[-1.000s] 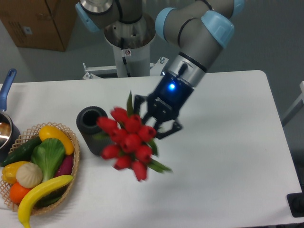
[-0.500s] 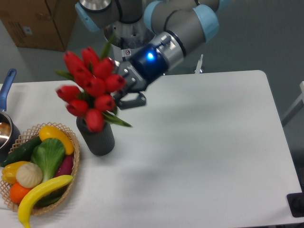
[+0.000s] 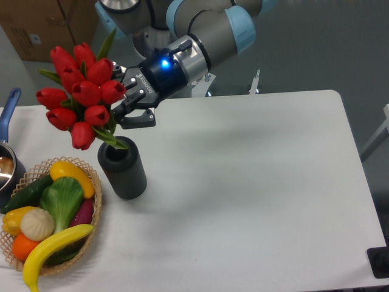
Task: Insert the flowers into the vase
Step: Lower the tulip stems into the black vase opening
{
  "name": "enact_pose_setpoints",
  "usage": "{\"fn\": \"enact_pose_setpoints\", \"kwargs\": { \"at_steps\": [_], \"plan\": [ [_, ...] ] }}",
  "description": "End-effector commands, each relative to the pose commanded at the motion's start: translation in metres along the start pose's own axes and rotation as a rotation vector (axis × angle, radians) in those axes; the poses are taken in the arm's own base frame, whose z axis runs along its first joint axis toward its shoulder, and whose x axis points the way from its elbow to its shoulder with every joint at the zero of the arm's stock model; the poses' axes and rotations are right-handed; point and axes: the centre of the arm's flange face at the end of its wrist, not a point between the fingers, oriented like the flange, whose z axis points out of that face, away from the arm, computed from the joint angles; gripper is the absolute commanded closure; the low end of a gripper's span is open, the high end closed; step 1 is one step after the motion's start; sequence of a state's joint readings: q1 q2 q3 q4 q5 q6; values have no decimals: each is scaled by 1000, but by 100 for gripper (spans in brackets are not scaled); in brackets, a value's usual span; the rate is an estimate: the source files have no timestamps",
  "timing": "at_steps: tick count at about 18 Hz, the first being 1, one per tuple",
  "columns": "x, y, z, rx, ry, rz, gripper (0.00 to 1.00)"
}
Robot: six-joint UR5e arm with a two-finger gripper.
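The flowers [image 3: 82,94] are a bunch of red tulips with green leaves, held tilted up and to the left above the table. My gripper [image 3: 124,103] is shut on their stems, just above and right of the vase mouth. The vase [image 3: 123,168] is a dark grey ribbed cylinder standing upright on the white table. A leaf hangs over its mouth. The stem ends are hidden behind the buds and fingers, so I cannot tell whether they are inside the vase.
A wicker basket [image 3: 94,182] with a banana, pepper, leafy green and other produce sits left of the vase, almost touching it. A pot with a blue handle [image 3: 9,109] is at the left edge. Cardboard boxes [image 3: 55,27] stand behind the table.
My gripper has carried the flowers from the table's middle up and left over the vase; since half a second ago it moved further left and slightly up.
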State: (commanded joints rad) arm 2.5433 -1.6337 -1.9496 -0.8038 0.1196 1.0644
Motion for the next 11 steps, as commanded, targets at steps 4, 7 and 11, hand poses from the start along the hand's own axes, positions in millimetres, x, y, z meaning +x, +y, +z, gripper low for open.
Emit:
{"fn": "enact_pose_setpoints", "kwargs": {
  "at_steps": [4,7,11],
  "plan": [
    [1,25,5,-5,10,22,97],
    [4,55,10,-10,21,51,96],
    [6,89,14,-13,31,55,93]
  ]
}}
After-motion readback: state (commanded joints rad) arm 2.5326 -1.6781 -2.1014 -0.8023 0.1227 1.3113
